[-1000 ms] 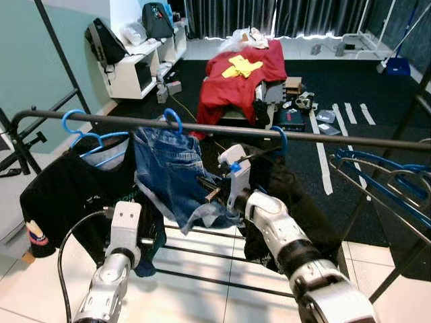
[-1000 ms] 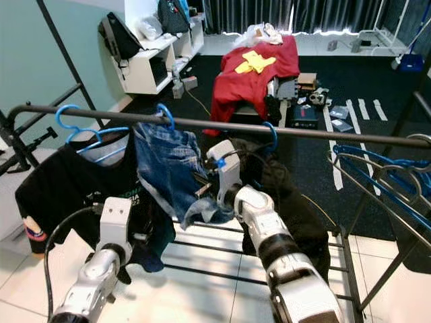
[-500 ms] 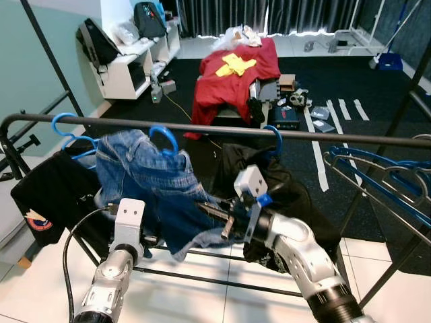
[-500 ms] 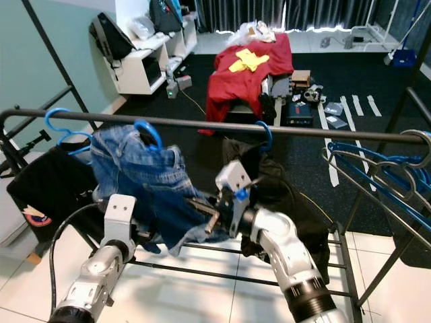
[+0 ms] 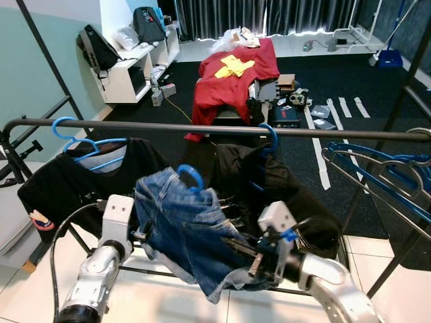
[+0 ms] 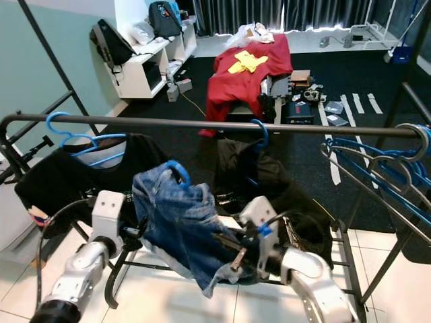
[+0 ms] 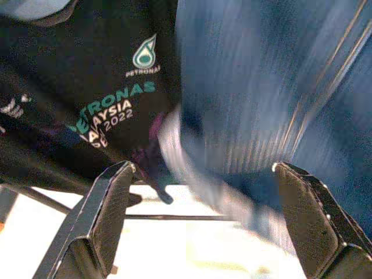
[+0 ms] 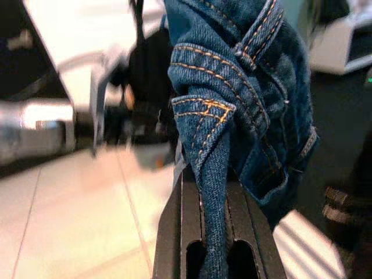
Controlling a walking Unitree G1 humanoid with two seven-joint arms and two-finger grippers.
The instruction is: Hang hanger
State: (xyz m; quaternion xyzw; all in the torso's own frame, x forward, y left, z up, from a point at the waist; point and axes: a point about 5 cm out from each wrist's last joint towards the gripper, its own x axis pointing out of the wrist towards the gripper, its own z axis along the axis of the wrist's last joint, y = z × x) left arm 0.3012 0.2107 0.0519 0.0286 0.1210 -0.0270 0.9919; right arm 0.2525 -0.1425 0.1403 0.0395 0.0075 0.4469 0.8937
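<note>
Right gripper (image 8: 218,197): I have both fingers clamped on a fold of the jeans (image 5: 192,232); in the right wrist view the denim runs straight down between them.
Left gripper (image 7: 200,224): fingers spread wide with nothing between them. It sits just beside the jeans' far edge, with the black T-shirt (image 5: 74,182) right behind it.
Jeans: hanging on a blue hanger (image 5: 190,177), whose hook stands free above the waistband. The bundle sits between my two grippers and well below the rail (image 5: 202,128), so I judge the hanging is not yet done.
Handling: denim is soft and heavy for cloth. I expect it to sag and swing from my pinch, and it may slide off the smooth plastic hanger. Cloth gives poor control of the hook. I would rather hold the stiff hanger at its neck, under the hook.
Rail: above and beyond both grippers. On it, the black T-shirt's blue hanger (image 5: 84,138) hangs beyond my left gripper and a dark garment (image 5: 269,188) hangs beyond my right. The gap between them looks like the place for the hook.
Risk: the hook may twist as I lift.
</note>
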